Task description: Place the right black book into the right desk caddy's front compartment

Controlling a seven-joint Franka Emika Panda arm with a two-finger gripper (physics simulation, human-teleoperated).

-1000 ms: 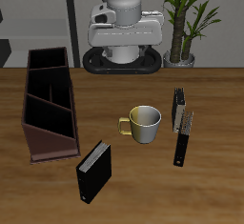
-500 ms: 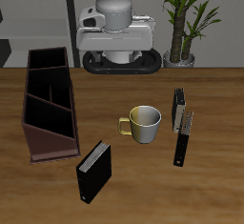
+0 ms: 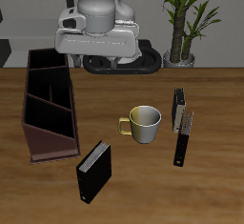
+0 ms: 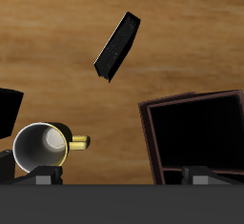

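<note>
Swung my arm over toward the long brown-maroon desk caddy (image 3: 50,104); the thick black hardback book (image 3: 93,171) lies untouched near the surface's front edge. Claw (image 4: 122,175) state I can't tell. Next: descend onto the book.

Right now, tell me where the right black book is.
In the exterior view the right black book lies near the table's front edge, just past the front end of the right desk caddy and forward of the mug.

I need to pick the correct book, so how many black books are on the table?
3. A thick black hardback book lies near the table's front edge, before the dark maroon caddy; a slim speckled-faced black book and a thin long black book lie beside the cream mug.
</note>
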